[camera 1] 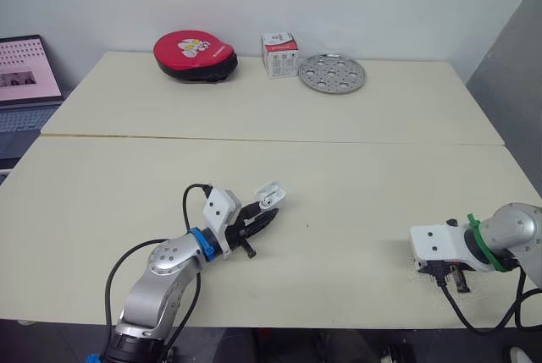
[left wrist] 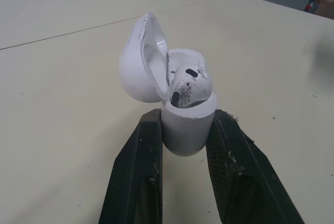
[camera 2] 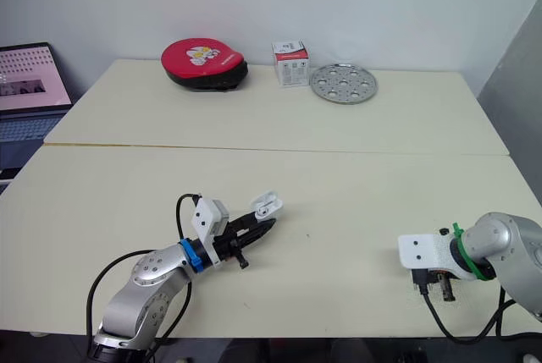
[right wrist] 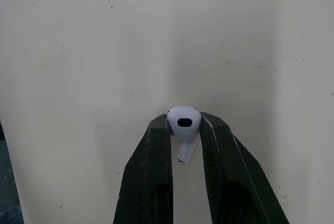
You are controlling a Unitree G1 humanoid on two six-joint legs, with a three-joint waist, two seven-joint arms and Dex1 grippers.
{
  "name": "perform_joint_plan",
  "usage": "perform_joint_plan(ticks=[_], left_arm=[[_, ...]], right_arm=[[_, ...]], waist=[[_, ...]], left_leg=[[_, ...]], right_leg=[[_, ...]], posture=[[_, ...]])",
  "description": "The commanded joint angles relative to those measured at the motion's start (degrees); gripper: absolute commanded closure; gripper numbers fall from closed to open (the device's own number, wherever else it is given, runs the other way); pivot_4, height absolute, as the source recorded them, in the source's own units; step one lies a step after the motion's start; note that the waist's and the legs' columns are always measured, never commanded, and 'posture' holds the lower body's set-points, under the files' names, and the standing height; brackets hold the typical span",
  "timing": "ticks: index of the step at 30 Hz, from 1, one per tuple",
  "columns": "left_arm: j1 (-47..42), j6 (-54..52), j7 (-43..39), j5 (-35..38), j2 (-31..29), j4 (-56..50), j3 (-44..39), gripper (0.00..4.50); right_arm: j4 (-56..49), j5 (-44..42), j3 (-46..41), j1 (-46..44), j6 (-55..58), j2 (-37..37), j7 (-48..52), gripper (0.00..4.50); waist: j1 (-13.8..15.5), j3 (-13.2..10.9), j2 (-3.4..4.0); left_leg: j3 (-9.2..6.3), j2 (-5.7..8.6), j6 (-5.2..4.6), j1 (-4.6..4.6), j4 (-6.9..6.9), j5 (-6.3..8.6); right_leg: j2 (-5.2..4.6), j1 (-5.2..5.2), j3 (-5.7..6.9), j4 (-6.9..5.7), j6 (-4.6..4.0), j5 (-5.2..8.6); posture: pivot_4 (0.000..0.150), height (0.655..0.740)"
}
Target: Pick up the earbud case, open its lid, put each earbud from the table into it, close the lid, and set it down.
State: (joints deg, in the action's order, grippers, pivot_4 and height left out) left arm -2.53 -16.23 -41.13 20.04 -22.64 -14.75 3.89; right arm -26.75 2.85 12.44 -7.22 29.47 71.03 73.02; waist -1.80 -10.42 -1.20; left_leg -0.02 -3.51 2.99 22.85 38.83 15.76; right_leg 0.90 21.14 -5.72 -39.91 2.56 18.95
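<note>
My left gripper [camera 1: 261, 222] is shut on the white earbud case [left wrist: 185, 122], holding it low over the front middle of the table. The case's lid [left wrist: 142, 59] stands open and one earbud [left wrist: 189, 84] sits inside. In the eye views the case [camera 1: 269, 197] shows at the fingertips. Near the table's front right edge, my right gripper [right wrist: 185, 125] points down at the table and is shut on the second white earbud [right wrist: 183, 123], its stem hanging between the fingers. The right gripper [camera 1: 453, 278] sits just above the tabletop.
At the back of the table lie a red and black round pouch [camera 1: 195, 55], a small white box [camera 1: 279, 54] and a perforated metal disc [camera 1: 332, 73]. A laptop [camera 1: 25, 75] stands off the table's left side. A seam [camera 1: 271, 139] runs across the tabletop.
</note>
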Motion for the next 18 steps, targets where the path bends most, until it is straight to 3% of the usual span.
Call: perform_joint_plan(ticks=[1,8,13,18], left_arm=[[-0.08,0.86,-0.17,0.53,-0.07,-1.65,-0.35,3.70],[-1.61,1.49,-0.87,0.34,-0.02,-0.26,-0.31,3.70],[-4.24,2.20,-1.80,0.42,0.26,1.48,-0.04,3.70],[-7.28,2.48,-2.32,0.71,0.97,2.84,0.19,3.70]], right_arm=[[-1.75,-1.95,-1.81,-0.02,0.31,-0.44,0.19,4.11],[-2.41,-9.79,-7.21,-7.04,5.32,-5.67,-1.87,4.11],[-3.82,-19.31,-11.16,-16.08,11.80,-20.90,-10.42,4.11],[-6.25,-23.34,-12.20,-17.80,5.20,-38.13,-21.81,4.11]], waist=[[0.00,0.00,0.00],[-0.08,-0.01,0.00],[-0.01,-0.01,-0.01],[0.21,-0.01,-0.01]], left_leg=[[0.00,0.00,0.00,0.00,0.00,0.00],[0.01,0.01,0.00,0.03,0.00,0.00],[-0.07,0.00,0.00,0.03,-0.01,0.00],[-0.11,0.01,0.00,0.20,-0.03,0.00]], right_leg=[[0.00,0.00,0.00,0.00,0.00,0.00],[0.00,0.02,-0.01,0.00,0.00,0.00],[0.06,0.01,0.05,-0.04,-0.01,0.00],[0.02,0.13,0.10,0.02,0.00,0.00]], posture=[[0.150,0.7400],[0.150,0.7400],[0.150,0.7400],[0.150,0.7400]])
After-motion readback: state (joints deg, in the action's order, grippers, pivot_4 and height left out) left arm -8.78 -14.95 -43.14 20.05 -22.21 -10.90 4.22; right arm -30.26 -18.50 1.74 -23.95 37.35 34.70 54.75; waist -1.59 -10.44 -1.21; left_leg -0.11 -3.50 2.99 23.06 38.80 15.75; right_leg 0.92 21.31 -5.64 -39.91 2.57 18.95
